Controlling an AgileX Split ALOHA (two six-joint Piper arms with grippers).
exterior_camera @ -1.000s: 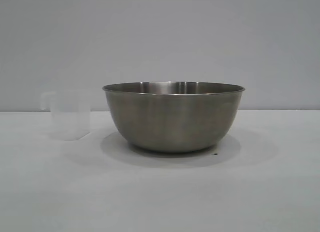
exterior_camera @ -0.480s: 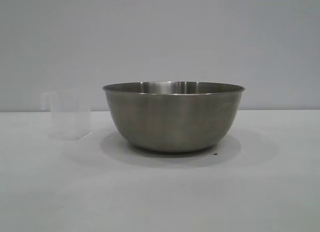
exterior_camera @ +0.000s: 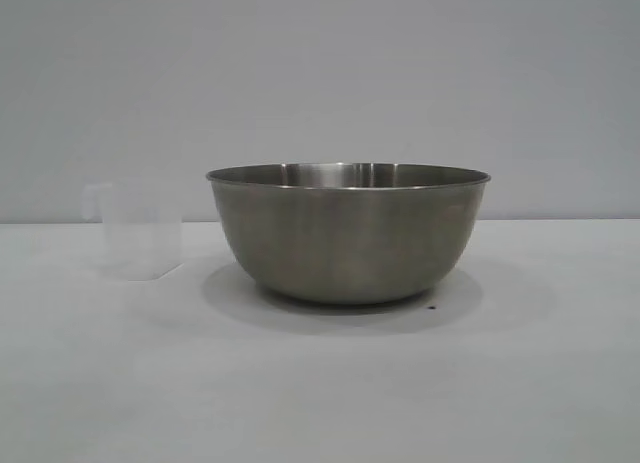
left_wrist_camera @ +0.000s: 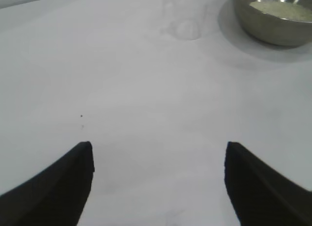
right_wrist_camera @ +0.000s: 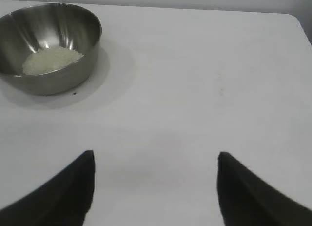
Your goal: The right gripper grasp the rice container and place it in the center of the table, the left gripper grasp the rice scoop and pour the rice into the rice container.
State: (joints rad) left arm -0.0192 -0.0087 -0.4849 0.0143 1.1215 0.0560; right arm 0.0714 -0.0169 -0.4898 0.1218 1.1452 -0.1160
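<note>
Your left gripper, a black claw with two pointed, tapering fingers, stands wide apart and holds nothing; only bare white tabletop shows between its tips. It hangs above the table, well short of everything on it. Look past its fingers and you find the rice scoop, a small translucent plastic measuring cup, faint against the white surface, and just beyond that the edge of the rice container, a large round bowl of brushed grey stainless steel.

Your right gripper, the like black claw on the other arm, is also spread wide and empty. It too hovers over plain table, well apart from the bowl. From its wrist view you look into the bowl and see the rice, a small heap of off-white grains, lying on the bottom.

In the exterior view neither arm shows. There the steel bowl sits upright near the middle of the table, with a tiny dark speck on the surface just by its base. The plastic cup stands upright to the bowl's left, near it but not touching, its loop handle turned away from the bowl. You cannot tell whether any grains are in the cup.
</note>
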